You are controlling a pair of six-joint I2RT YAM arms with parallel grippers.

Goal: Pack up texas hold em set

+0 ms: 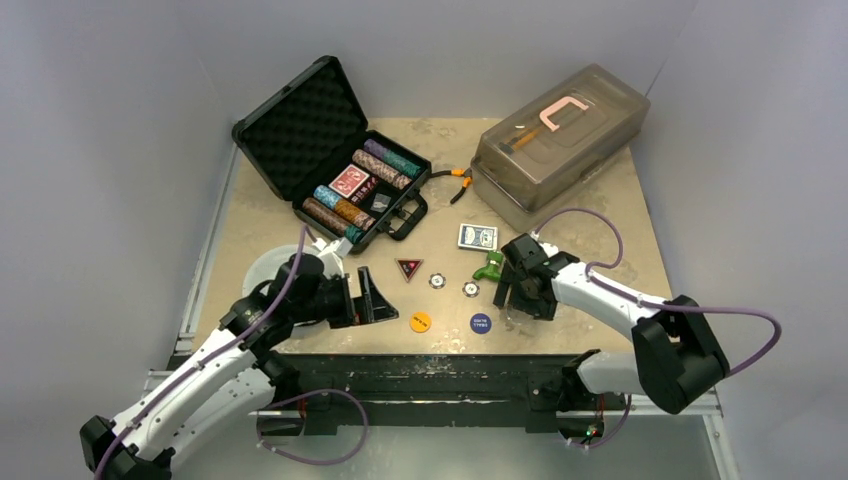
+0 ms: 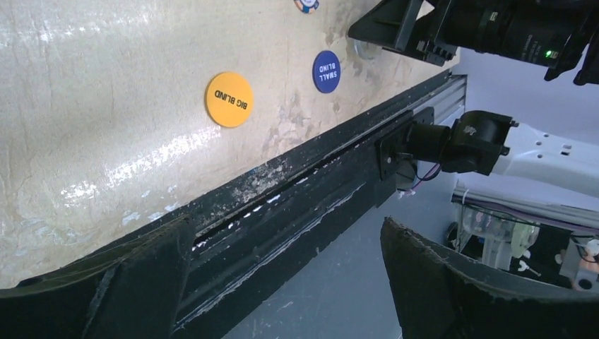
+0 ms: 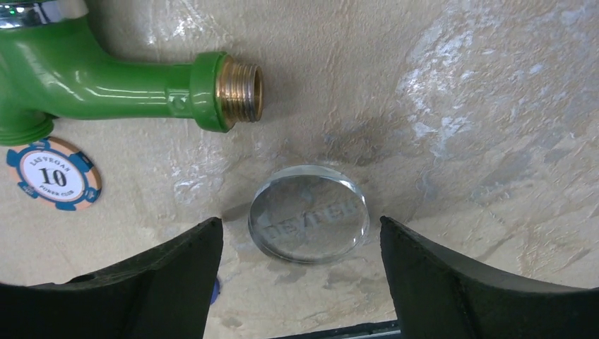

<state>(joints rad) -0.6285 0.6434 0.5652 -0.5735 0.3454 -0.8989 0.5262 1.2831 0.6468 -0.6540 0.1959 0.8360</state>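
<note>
A clear, smooth round button (image 3: 309, 222) is straddled untouched by the parted right gripper (image 3: 299, 233), a glossy green faucet (image 3: 106, 78) and striped chip (image 3: 54, 174) lying just beyond; the left gripper (image 2: 282, 233) is held apart, and the foam-lined case (image 1: 300, 125) is seen open at far left.

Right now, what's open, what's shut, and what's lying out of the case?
Case: open, lid up.
Grey box: shut.
Blue deck: lying flat, outside the case.
Clear button: lying flat, not gripped.
Faucet: lying on its side.
Left pincer: open, empty.
Right pincer: open, one finger each side of the button, not touching it.
</note>
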